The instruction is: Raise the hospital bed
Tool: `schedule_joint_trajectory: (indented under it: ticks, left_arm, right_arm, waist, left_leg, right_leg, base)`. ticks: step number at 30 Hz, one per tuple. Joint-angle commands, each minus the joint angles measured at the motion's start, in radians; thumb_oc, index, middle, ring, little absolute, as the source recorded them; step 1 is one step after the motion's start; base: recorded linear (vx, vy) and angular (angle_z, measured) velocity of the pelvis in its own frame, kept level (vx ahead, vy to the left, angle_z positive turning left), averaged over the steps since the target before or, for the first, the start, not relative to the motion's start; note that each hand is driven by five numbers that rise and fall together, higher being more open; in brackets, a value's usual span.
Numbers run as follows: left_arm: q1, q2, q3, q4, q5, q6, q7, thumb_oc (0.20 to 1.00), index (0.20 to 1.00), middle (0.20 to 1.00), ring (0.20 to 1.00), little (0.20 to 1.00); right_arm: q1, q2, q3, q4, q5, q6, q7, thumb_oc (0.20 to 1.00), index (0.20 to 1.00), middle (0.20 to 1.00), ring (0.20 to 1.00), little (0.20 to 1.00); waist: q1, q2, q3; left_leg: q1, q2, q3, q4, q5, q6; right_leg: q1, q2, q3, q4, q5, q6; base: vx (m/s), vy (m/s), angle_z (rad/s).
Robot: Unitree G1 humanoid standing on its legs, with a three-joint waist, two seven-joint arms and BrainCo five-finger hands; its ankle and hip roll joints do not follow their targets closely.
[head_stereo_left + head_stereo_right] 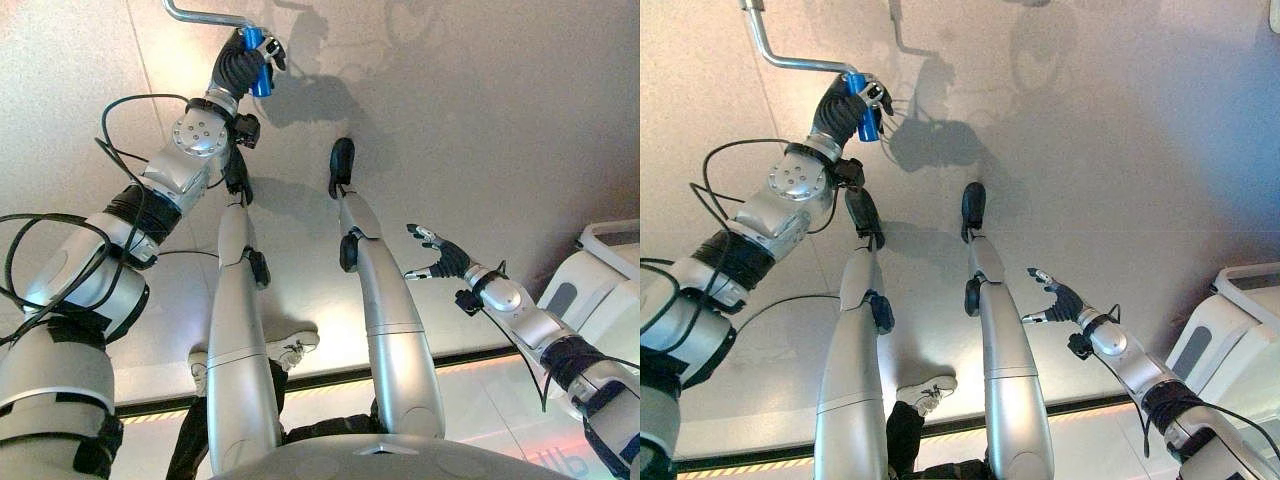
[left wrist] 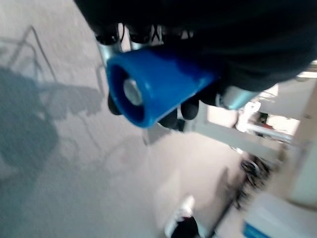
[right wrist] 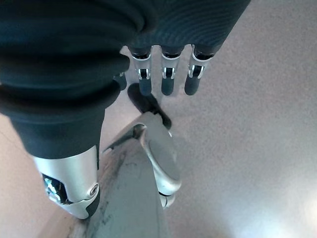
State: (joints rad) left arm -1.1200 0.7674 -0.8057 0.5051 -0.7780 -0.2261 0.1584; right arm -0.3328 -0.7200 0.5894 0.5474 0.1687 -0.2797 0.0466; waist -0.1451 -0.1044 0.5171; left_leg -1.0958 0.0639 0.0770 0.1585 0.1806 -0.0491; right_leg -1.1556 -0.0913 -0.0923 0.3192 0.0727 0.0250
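Left eye view: the left hand (image 1: 243,62), at the upper left of the frame, is curled round the blue grip (image 1: 257,68) of the bed's crank (image 1: 200,16), a bent rod of bare metal running off the top edge. As a judgement, the step is winding this crank to raise the bed; to do it well, let the grip turn inside the curled fingers and carry the hand round in a full, even circle, so the wrist does not fight the rod. The right hand (image 1: 443,257), at the right middle, hangs with its fingers spread and holds nothing. A white moulded bed panel (image 1: 588,285) shows at the right edge.

Right eye view: the crank bends twice, a stepped shape, over a pale speckled floor (image 1: 1120,120).

Left wrist view: the grip is a smooth plastic sleeve, flared, with a metal core at its end, and dark fingertips (image 2: 188,108) wrap it.

Right wrist view: the fingers (image 3: 168,79) are straight, over bare floor.
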Motion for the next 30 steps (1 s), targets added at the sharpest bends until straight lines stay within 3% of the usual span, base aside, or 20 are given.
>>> schedule_joint_trajectory:
  ticks: [1, 12, 19, 30]
  left_arm:
    - [-0.023, 0.01, 0.009, -0.263, -0.006, -0.115, -0.055, 0.2, 0.2, 0.2, 0.2, 0.2]
    - [0.088, 0.224, 0.03, -0.541, -0.081, -0.138, -0.1, 0.2, 0.2, 0.2, 0.2, 0.2]
    - [0.238, 0.356, 0.136, -0.67, -0.12, -0.155, -0.12, 0.2, 0.2, 0.2, 0.2, 0.2]
    - [0.424, 0.451, 0.289, -0.732, -0.14, -0.171, -0.132, 0.2, 0.2, 0.2, 0.2, 0.2]
  right_arm:
    - [0.06, -0.033, -0.012, 0.0, 0.006, -0.005, -0.002, 1.0, 1.0, 1.0, 1.0, 1.0]
    - [0.101, -0.027, -0.036, 0.003, -0.004, -0.006, 0.003, 1.0, 1.0, 1.0, 1.0, 1.0]
    - [0.125, -0.015, -0.053, 0.01, -0.005, -0.011, 0.008, 1.0, 1.0, 1.0, 1.0, 1.0]
    - [0.128, -0.02, -0.056, 0.017, -0.008, -0.017, 0.015, 1.0, 1.0, 1.0, 1.0, 1.0]
  waist:
    - [0.011, 0.039, -0.009]
    - [0.032, 0.048, -0.007]
    - [0.048, 0.054, -0.007]
    - [0.066, 0.054, -0.011]
  left_leg:
    - [0.047, -0.027, -0.002, 0.157, -0.213, 0.023]
    - [0.049, -0.034, -0.004, 0.154, -0.208, 0.023]
    - [0.054, -0.035, -0.005, 0.154, -0.206, 0.023]
    - [0.064, -0.041, -0.012, 0.142, -0.197, 0.023]
  right_leg:
    - [0.037, 0.036, 0.003, -0.038, 0.058, 0.095]
    - [0.045, 0.029, -0.002, -0.044, 0.063, 0.098]
    - [0.053, 0.025, -0.007, -0.046, 0.066, 0.1]
    - [0.073, 0.016, -0.017, -0.058, 0.07, 0.102]
  base:
    - [0.0, 0.0, 0.0]
    - [0.0, 0.001, 0.01]
    - [0.0, 0.001, 0.01]
    - [0.0, 0.003, 0.02]
